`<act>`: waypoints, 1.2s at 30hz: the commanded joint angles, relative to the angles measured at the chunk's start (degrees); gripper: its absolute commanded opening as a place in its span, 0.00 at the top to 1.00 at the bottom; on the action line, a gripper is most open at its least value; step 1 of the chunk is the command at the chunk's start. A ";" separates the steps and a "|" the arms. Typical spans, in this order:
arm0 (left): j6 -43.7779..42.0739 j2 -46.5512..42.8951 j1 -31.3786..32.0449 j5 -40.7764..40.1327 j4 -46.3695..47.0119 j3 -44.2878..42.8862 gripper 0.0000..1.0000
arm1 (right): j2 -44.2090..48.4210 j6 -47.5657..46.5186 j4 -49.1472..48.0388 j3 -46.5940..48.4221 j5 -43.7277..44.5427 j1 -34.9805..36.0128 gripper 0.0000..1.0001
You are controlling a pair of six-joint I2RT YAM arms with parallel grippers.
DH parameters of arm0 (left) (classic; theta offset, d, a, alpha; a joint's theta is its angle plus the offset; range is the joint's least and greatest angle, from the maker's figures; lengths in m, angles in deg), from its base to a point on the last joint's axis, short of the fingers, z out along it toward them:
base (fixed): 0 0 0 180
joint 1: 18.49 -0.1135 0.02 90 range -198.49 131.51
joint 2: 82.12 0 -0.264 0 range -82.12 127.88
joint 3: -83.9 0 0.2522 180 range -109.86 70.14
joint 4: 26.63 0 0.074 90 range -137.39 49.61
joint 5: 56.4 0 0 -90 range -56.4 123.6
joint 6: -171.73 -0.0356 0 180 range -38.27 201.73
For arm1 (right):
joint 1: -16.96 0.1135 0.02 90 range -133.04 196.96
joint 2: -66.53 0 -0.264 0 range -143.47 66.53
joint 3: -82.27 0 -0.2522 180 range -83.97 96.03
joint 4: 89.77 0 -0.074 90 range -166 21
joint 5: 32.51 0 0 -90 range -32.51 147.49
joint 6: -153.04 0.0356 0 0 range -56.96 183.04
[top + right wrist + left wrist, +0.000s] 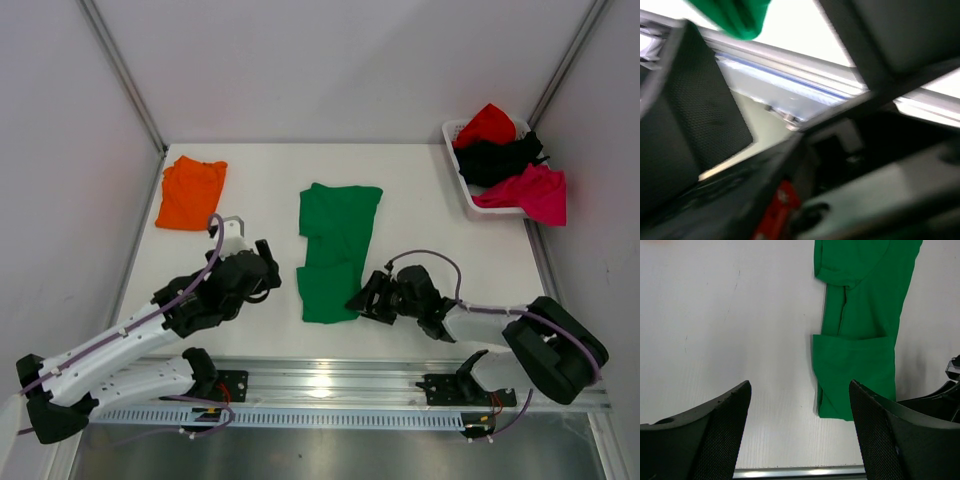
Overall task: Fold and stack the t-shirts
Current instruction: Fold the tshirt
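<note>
Now you look mid-fold on the green t-shirt (335, 250): left gripper (270, 265) and right gripper (362, 300) flank its near end, fingers spread and empty, so pinch its corners next.

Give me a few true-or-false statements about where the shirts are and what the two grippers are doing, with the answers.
1. The near end of the green t-shirt lies between the left gripper and the right gripper. True.
2. The basket holds a red t-shirt, a black t-shirt and a magenta t-shirt. True.
3. The orange t-shirt is in the basket. False: it lies folded on the table, at the far left.
4. The left gripper holds the green t-shirt. False: it is open and empty, beside the shirt.
</note>
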 commanded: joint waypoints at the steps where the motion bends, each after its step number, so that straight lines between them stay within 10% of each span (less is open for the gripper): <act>1: -0.10 -0.59 -0.36 -0.44 -0.30 -1.73 0.19 | -3.78 -1.27 -4.39 1.18 -0.15 0.31 0.30; 15: 0.43 -1.99 -0.36 -1.23 -1.18 -1.11 0.19 | -11.61 -1.97 -8.87 4.34 -1.74 0.75 0.30; 30: 1.13 -1.47 -0.36 -0.97 -0.82 -0.32 0.19 | -7.39 -3.47 -6.24 2.94 -0.86 0.75 0.97; 36: 4.02 -0.07 -0.36 2.87 -0.57 1.34 0.21 | -9.32 -3.73 -8.43 2.85 -2.00 0.75 1.00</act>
